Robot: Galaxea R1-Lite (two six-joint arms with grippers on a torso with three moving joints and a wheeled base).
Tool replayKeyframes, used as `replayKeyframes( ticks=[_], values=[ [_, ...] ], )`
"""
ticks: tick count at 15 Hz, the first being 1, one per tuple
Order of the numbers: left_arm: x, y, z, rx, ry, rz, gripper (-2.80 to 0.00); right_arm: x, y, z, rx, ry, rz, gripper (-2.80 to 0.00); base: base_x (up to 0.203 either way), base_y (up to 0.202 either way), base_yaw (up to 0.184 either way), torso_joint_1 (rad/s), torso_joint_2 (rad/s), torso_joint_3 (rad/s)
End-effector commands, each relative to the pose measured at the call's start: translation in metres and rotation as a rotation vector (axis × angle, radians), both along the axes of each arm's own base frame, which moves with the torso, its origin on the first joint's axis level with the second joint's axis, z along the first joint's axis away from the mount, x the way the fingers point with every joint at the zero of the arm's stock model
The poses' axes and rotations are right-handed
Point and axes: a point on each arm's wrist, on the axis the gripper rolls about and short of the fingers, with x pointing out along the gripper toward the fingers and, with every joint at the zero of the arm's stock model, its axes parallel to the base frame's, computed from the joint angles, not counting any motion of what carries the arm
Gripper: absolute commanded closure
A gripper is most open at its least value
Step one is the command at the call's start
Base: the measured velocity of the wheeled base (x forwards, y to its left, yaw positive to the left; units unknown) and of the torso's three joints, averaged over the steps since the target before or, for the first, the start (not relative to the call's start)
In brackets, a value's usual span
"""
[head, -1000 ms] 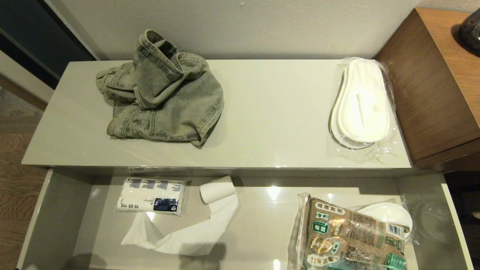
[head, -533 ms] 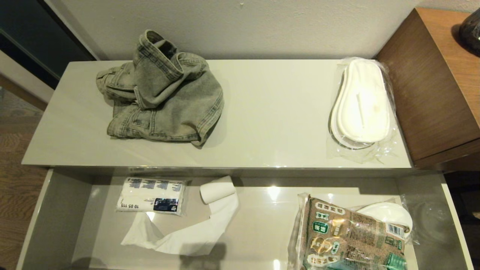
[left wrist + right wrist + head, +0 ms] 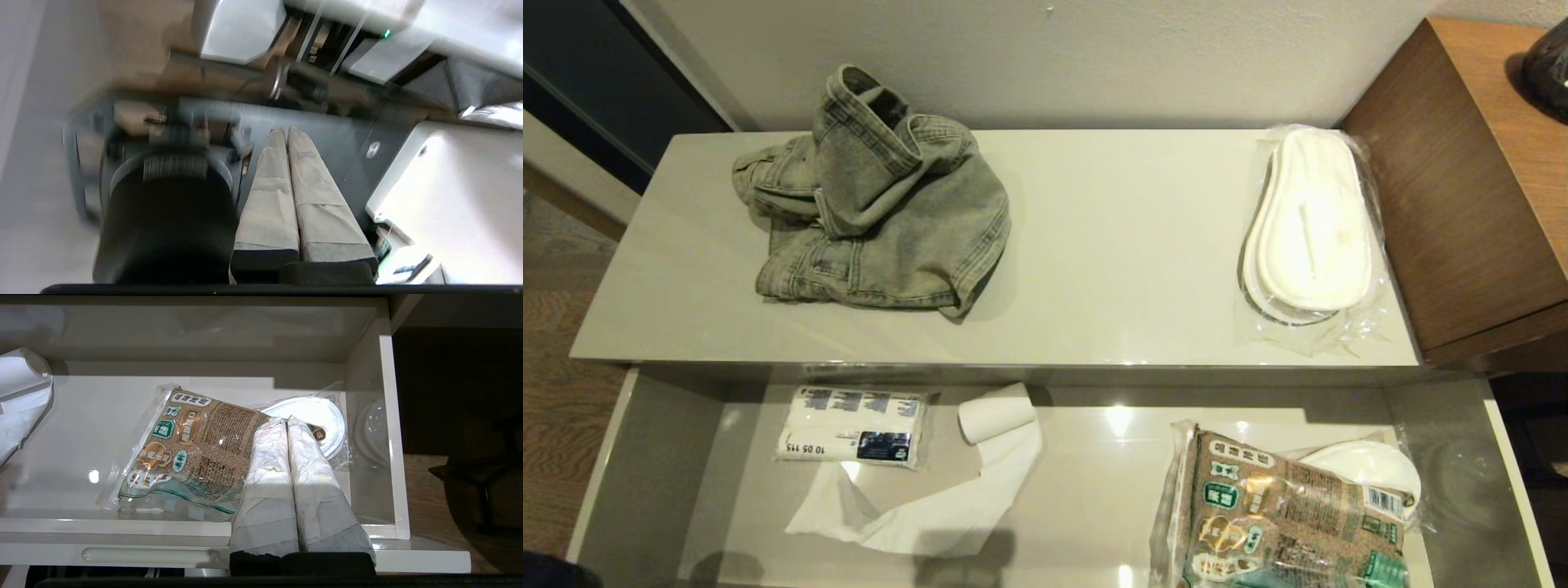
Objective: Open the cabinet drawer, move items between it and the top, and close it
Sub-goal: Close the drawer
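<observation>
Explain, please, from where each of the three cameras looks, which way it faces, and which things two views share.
Head view: high on the robot, facing forward and down at the top with jeans and slippers, and the open cabinet drawer; no pincer shows.
Left wrist view: behind the shut left pincer, facing the robot's own dark base; blurred.
Right wrist view: behind the shut right pincer, facing down into the drawer's right end.
Shared by head and right wrist: printed packet, paper roll.

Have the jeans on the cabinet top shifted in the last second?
No. The jeans lie in the same spot on the top, equally far from its left edge and the wall behind.
</observation>
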Motion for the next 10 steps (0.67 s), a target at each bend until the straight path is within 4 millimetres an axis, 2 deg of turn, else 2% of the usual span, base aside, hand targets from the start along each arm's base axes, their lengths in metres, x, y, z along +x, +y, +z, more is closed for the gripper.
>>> replayKeyframes(
  ticks=[1, 5, 7, 10],
  values=[
    [0.023, 0.001, -0.011, -0.011, 0.033, -0.006, 0.00, 0.000, 0.000, 0.000, 0.000, 0.001, 0.001, 0.00, 0.000, 0.000, 0.000, 0.000, 0.00, 0.000],
    [0.040, -0.007, -0.016, -0.048, 0.008, -0.068, 0.00, 0.000, 0.000, 0.000, 0.000, 0.001, 0.001, 0.00, 0.000, 0.000, 0.000, 0.000, 0.00, 0.000],
    [0.063, -0.009, -0.015, -0.064, -0.018, -0.041, 0.00, 0.000, 0.000, 0.000, 0.000, 0.001, 0.001, 0.00, 0.000, 0.000, 0.000, 0.000, 0.00, 0.000],
    [0.068, -0.010, -0.012, -0.071, -0.044, -0.046, 0.00, 0.000, 0.000, 0.000, 0.000, 0.001, 0.001, 0.00, 0.000, 0.000, 0.000, 0.000, 0.00, 0.000]
  ],
)
